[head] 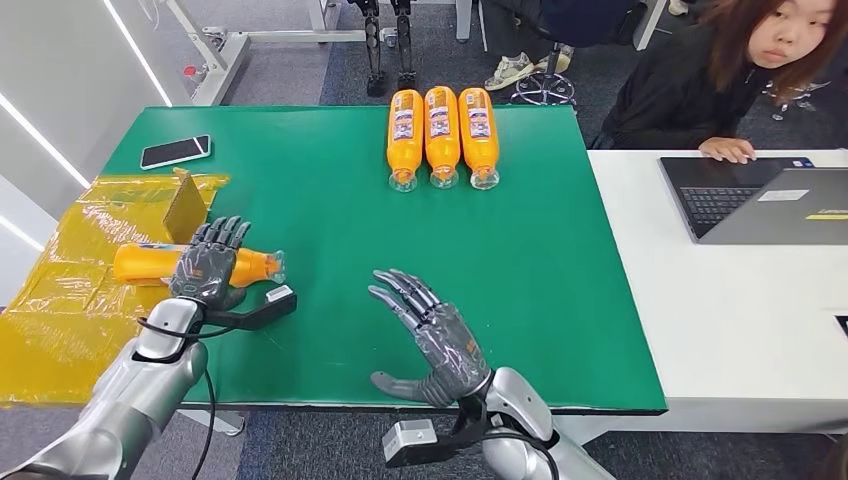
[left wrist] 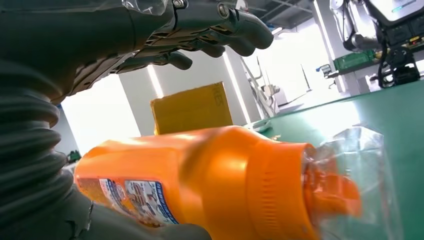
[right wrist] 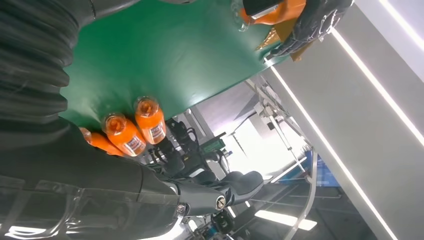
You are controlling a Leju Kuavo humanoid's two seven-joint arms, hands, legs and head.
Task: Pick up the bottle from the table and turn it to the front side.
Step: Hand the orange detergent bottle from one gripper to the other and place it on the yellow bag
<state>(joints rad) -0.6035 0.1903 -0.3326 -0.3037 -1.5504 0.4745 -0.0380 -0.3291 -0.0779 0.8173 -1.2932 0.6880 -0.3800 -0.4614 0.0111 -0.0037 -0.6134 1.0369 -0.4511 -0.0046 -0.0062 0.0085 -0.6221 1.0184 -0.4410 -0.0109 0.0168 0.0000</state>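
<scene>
four orange bottles in all: three (head: 442,135) lie side by side at the far edge of the green table (head: 560,270), caps toward the robot, and one bottle (head: 145,262) lies on its side at the table's left edge, partly on yellow plastic sheeting (head: 60,300). it is orange with a printed label and a clear-wrapped cap. the left hand (head: 207,265) rests over it, fingers draped across its body. the right hand (head: 435,335) hovers spread, holding nothing.

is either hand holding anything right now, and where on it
The left hand only rests open over the orange bottle lying on its side, around the middle of its body. The right hand holds nothing.
</scene>
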